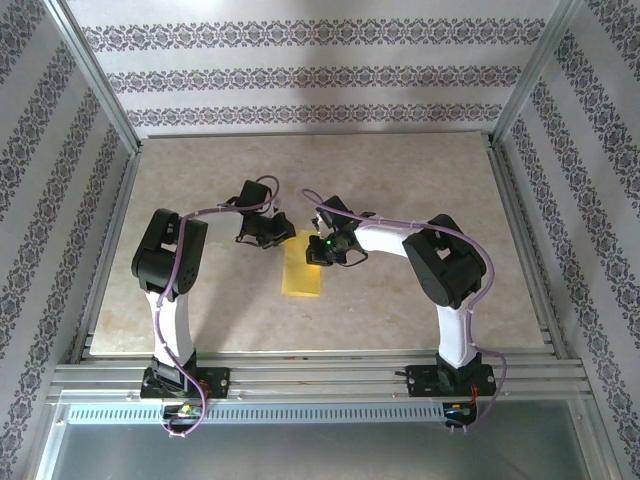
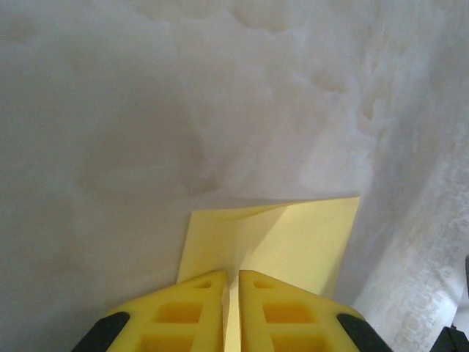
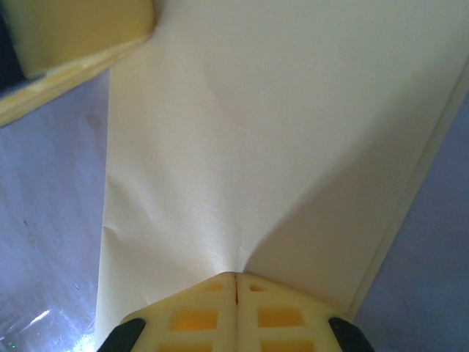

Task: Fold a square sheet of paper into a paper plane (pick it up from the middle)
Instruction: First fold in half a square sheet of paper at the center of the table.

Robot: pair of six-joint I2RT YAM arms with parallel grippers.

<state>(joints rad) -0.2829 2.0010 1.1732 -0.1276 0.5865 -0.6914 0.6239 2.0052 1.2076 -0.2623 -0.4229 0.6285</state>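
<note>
A pale marbled table (image 1: 200,300) lies flat. Walls (image 1: 300,80) papered in grey floral stripes stand behind the table and at both its sides. Metal posts (image 1: 95,75) rise from its far corners. Metal rails (image 1: 320,378) run along its near edge, with a slotted strip (image 1: 320,412) beside them, away from the table.

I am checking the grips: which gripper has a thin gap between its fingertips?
The left gripper: a narrow slit shows between its tips, at the edge of the square sheet of paper. The tips of the right gripper meet fully.
</note>
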